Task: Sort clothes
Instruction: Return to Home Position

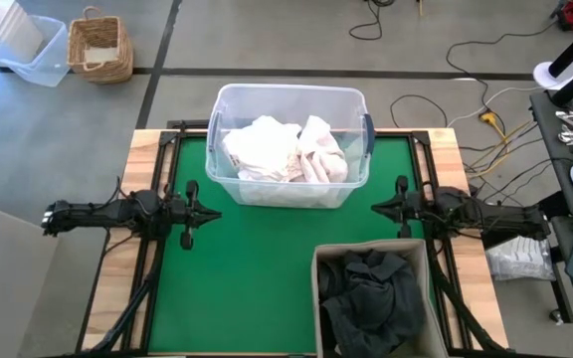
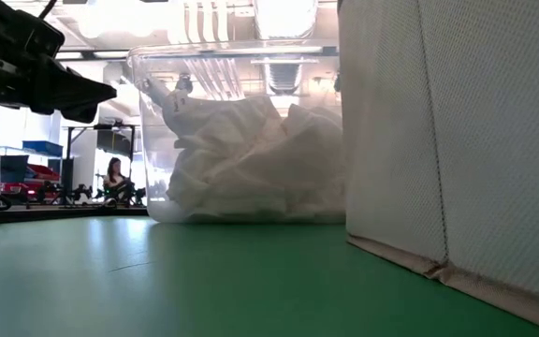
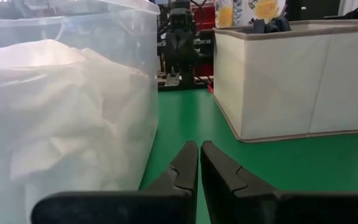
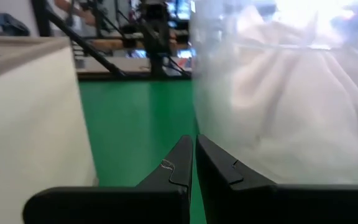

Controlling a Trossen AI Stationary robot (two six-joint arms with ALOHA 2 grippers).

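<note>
White and pale clothes lie heaped in the clear plastic tub at the table's far middle; they also show through its wall. Dark clothes fill the beige fabric box at the near right. My left gripper is shut, level, at the table's left side, short of the tub. My right gripper is shut, level, at the right side, between tub and box. Neither holds anything.
Open green mat lies between the arms, near of the tub. Beyond the table stand a wicker basket and a stack of clear tubs at the far left, with cables on the floor at the far right.
</note>
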